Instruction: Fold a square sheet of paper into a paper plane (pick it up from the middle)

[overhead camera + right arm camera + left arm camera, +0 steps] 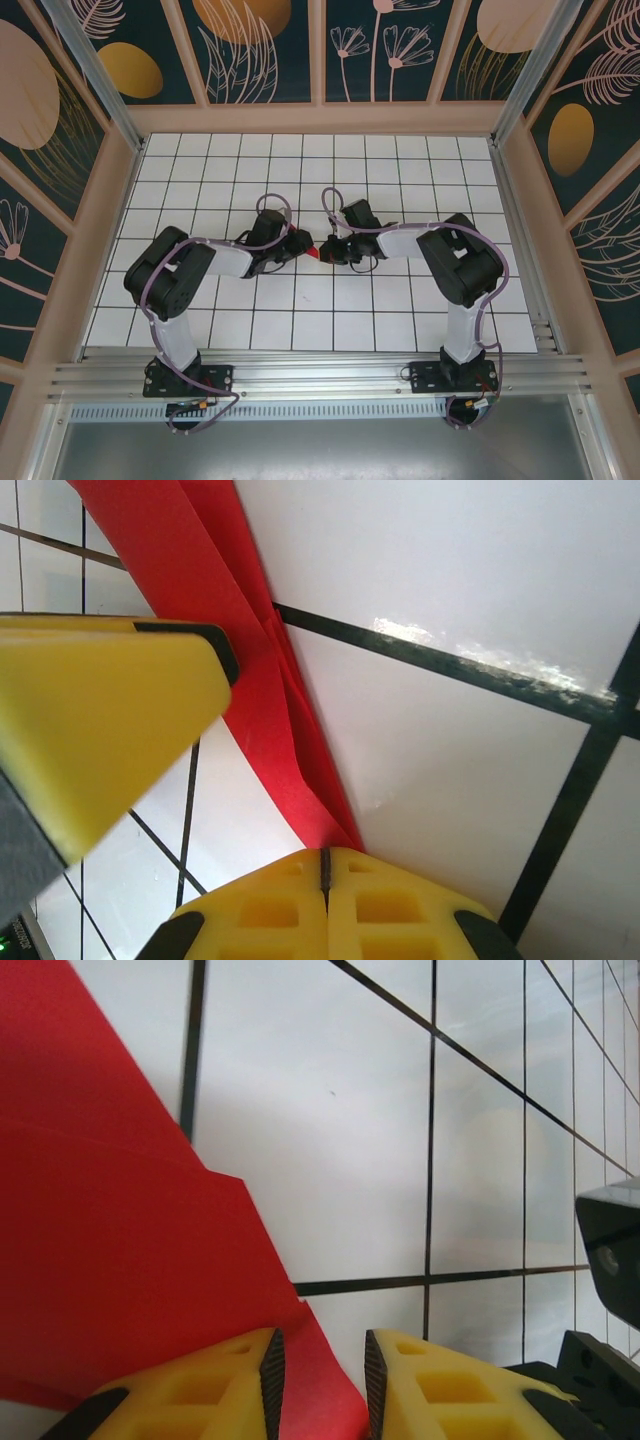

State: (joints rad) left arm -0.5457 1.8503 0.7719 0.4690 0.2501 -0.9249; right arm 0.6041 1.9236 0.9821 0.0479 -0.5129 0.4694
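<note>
Two hands are met mid-counter [400,320]. The red paper [313,255], creased into a narrow layered wedge, is pinched at its tip by the right hand [325,865]. The left hand [320,1365] is slightly apart astride its edge. Wing folds are judged outstanding.

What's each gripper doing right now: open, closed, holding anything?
Left gripper: jaws open, folded bright red paper sheet lying in the gap, not pinched.
Right gripper: jaws shut on the red paper's narrow end.

Both arms bend inward, wrists nearly meeting. The left gripper [320,1385] stands slightly parted; the right gripper [325,865] is clamped onto the paper [260,680].
</note>
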